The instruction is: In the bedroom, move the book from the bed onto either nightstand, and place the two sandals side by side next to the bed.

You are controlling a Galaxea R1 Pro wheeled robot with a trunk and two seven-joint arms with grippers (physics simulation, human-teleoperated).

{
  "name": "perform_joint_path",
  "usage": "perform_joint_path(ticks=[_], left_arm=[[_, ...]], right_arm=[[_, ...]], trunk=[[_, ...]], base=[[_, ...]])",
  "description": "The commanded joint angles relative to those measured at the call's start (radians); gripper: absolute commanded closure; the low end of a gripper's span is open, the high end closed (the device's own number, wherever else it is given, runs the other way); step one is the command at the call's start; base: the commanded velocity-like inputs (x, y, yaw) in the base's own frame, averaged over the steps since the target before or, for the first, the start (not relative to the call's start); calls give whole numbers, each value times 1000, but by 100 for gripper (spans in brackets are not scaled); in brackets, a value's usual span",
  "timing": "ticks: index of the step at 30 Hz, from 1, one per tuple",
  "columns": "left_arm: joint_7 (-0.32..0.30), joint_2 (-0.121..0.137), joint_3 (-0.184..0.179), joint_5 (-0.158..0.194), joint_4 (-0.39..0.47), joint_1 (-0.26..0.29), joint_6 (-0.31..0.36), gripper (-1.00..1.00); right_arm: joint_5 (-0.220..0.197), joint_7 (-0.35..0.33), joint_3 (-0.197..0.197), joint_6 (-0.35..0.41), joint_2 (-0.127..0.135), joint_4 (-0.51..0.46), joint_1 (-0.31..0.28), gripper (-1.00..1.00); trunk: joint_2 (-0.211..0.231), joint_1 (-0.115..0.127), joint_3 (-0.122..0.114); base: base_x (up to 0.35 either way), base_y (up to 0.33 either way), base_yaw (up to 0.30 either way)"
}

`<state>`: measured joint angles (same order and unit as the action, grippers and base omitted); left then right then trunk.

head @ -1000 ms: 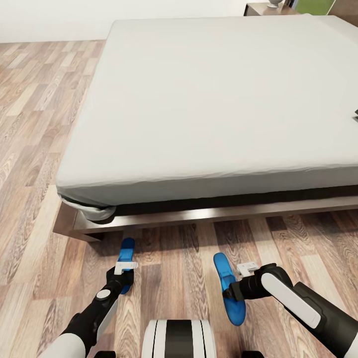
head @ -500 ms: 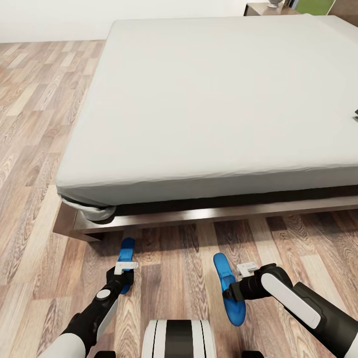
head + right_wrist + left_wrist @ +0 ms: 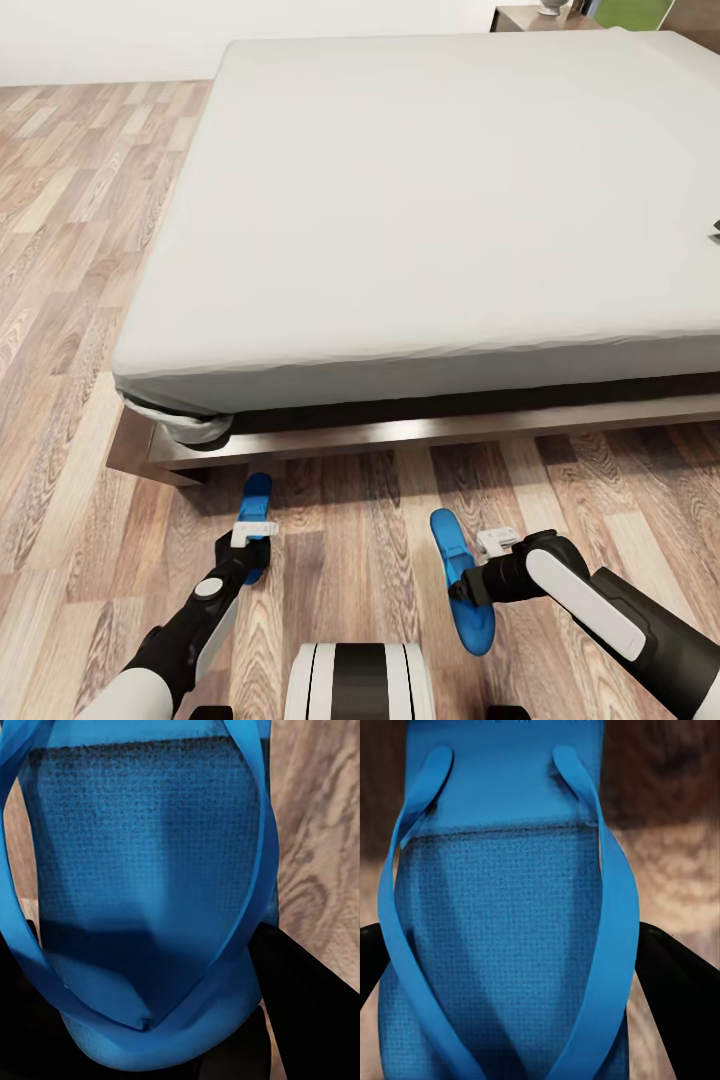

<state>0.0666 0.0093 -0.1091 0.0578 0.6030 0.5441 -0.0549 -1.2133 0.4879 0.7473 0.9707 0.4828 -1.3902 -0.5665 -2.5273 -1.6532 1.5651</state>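
- Left gripper (image 3: 248, 553): low over the floor beside the bed's near corner, one black finger (image 3: 679, 979) on each side of the left sandal (image 3: 255, 512). The left wrist view shows the fingers flanking the sole; judged clamped on it, though actual contact at the edges is not plain.
- Right gripper (image 3: 462, 592): reaching in from the side, its dark fingers (image 3: 300, 997) close about the toe end of the right sandal (image 3: 460, 580); judged clenched on that sandal.
- Sandals, placement: both bright blue, lying lengthwise on the wood floor (image 3: 340, 560) just in front of the bed (image 3: 430, 200), heels toward the frame. They are well apart, and the right one is angled and sits farther from the frame than the left.
- Book (image 3: 716, 233): a dark sliver at the mattress's far right edge, presumably the book; too little shows to be sure. Not yet moved.
- Nightstand (image 3: 520, 17): dark top visible beyond the far corner of the bed.
- Step in hand (judgement): bringing the pair together next to the bed.
- Handling advice: slide or carry one sandal toward the other, turn the right one parallel with the left, line up the heels, keep a narrow gap.
- Risk: thin flexible soles may twist or slip in the pinch; set each down flat before letting go.
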Motion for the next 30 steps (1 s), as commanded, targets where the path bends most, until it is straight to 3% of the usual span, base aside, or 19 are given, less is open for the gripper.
perform_joint_path(ticks=[1, 17, 30], left_arm=[[7, 1, -6, 6, 0, 0, -3, 100], [7, 0, -7, 7, 1, 10, -5, 100], [7, 3, -8, 7, 1, 21, -5, 100]], right_arm=[[-11, 12, 3, 0, 1, -1, -1, 100], [-11, 12, 1, 0, -1, -1, -1, 100], [-12, 12, -2, 74, -6, -1, -1, 100]], trunk=[[0, 0, 1], [-1, -2, 16], [-1, -2, 16]], base=[[0, 0, 0], [0, 0, 0], [0, 0, 0]])
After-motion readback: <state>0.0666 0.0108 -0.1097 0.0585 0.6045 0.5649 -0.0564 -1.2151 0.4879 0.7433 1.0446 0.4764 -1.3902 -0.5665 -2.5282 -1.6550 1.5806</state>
